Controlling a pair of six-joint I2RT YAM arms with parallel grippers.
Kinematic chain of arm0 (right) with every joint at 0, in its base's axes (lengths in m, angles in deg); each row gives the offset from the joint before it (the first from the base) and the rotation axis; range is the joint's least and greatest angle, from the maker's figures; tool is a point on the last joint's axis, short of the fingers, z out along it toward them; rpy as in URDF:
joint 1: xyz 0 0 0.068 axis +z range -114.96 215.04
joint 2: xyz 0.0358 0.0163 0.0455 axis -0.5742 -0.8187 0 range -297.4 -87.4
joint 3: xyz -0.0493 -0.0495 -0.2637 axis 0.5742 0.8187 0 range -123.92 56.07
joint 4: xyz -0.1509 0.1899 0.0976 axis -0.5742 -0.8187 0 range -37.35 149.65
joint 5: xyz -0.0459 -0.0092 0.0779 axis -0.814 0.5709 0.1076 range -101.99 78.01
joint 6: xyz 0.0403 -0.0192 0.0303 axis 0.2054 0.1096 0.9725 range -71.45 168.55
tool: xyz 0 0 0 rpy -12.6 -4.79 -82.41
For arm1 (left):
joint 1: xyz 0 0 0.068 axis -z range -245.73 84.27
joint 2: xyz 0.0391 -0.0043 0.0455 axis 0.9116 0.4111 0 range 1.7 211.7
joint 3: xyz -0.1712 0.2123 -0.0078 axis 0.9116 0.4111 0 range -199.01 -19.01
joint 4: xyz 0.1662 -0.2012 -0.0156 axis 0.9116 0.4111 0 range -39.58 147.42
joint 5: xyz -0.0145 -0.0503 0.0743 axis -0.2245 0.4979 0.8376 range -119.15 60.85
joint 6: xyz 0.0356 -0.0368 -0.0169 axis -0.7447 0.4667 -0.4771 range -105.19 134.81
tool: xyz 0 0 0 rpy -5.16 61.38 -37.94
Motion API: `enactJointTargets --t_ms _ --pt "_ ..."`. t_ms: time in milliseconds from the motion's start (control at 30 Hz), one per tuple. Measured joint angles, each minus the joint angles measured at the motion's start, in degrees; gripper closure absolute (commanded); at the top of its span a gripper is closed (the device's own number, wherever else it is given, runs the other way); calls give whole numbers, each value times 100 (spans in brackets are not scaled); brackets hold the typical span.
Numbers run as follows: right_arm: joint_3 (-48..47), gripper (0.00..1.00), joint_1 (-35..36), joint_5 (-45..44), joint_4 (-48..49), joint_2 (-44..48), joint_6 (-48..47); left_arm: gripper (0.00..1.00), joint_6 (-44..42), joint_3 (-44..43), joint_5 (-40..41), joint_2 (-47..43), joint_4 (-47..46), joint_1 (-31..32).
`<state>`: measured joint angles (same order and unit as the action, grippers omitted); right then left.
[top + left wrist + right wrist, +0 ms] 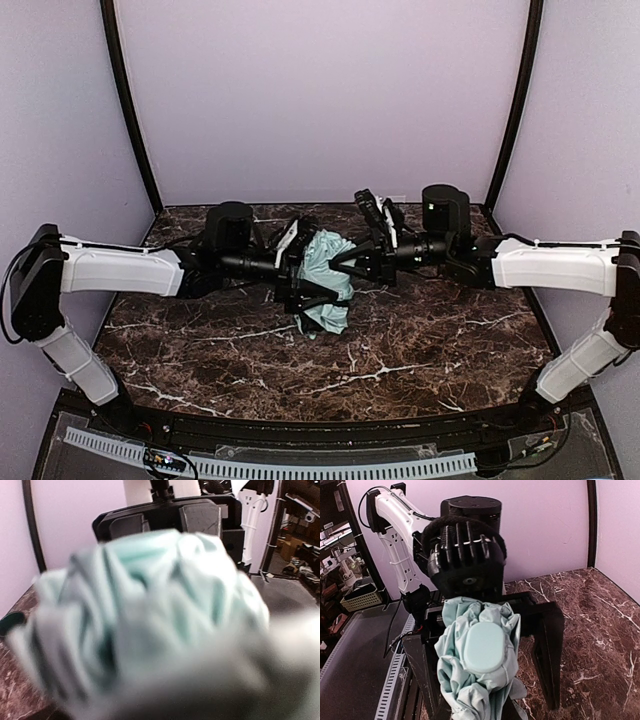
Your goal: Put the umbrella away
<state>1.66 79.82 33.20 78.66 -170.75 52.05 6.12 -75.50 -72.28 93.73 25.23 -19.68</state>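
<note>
Right wrist: umbrella [470,690] handle [487,647] end, likely; left blurred.

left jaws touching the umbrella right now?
Cannot tell. Right wrist view: left gripper open around the umbrella, clear gap at one jaw, fabric overlapping the other.

Left arm [120,270] and right arm [550,268] reach inward — left claw [300,268] spread wide, right claw [340,263] pinched.
</note>
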Motion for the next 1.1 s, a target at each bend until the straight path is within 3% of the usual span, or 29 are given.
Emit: enactJointTargets --t_ms 367,633,733,867,1100 --pt "0 100 -686 -1252 -876 7 1093 1 -662 758 2074 -925 57 -92" --pt "0 100 -802 -1617 -1279 11 1064 4 -778 658 2496 -629 411 -131" --pt "-17 97 -811 -1220 -1379 31 592 4 -811 658 2498 -599 511 -131" --pt "-269 98 -813 223 -1744 55 -304 5 -898 669 2166 -612 535 -138" --pt "-302 97 -813 1731 -1757 479 -1300 5 -901 1104 258 -745 -50 -74"
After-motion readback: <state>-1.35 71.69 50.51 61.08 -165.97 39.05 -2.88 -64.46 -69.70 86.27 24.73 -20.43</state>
